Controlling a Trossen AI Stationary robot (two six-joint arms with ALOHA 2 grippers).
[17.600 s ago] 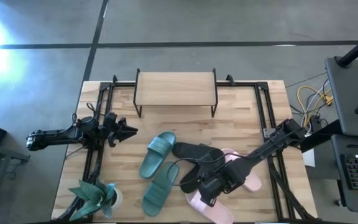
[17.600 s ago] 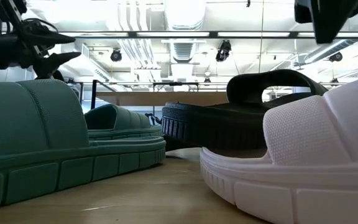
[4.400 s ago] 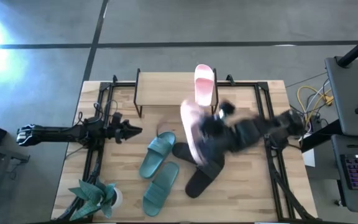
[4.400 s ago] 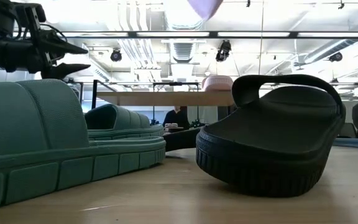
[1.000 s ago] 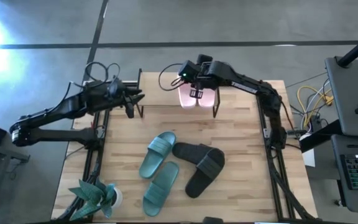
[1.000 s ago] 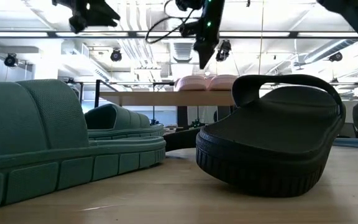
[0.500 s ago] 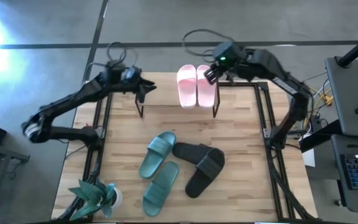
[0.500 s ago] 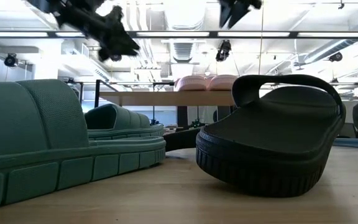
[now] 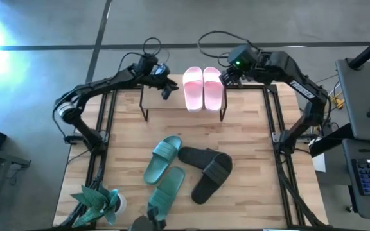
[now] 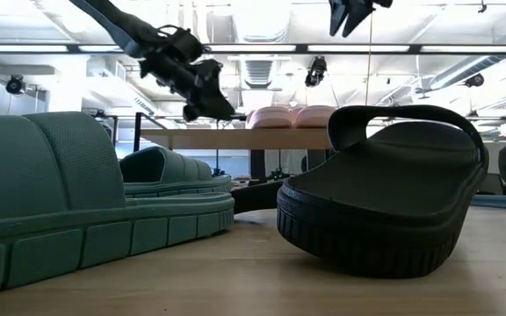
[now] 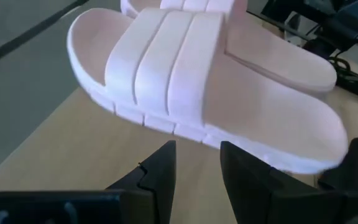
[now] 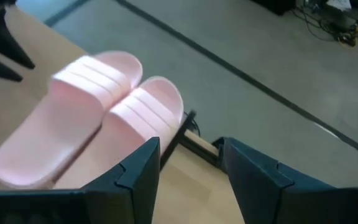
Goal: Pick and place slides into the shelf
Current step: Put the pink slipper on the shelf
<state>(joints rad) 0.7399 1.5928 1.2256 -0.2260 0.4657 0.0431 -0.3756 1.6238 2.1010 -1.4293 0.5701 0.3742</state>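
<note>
1. Fingers of the left gripper are standing slightly parted with nothing between them, hovering over the left half of the shelf, just left of the pink pair.
2. Fingers of the right gripper are also standing apart and holding nothing, hanging above the shelf's far right corner, close beside the right pink slide.
3. Both pink slides are lying side by side and touching on the right half of the shelf top; the left pink slide is sitting nearest the left gripper.
4. Two teal slides are resting on the table nearer than the shelf, left of centre, one behind the other.
5. Two black slides are lying just right of the teal pair, overlapping each other.
6. Standing at the table's near left corner is a potted plant.
</note>
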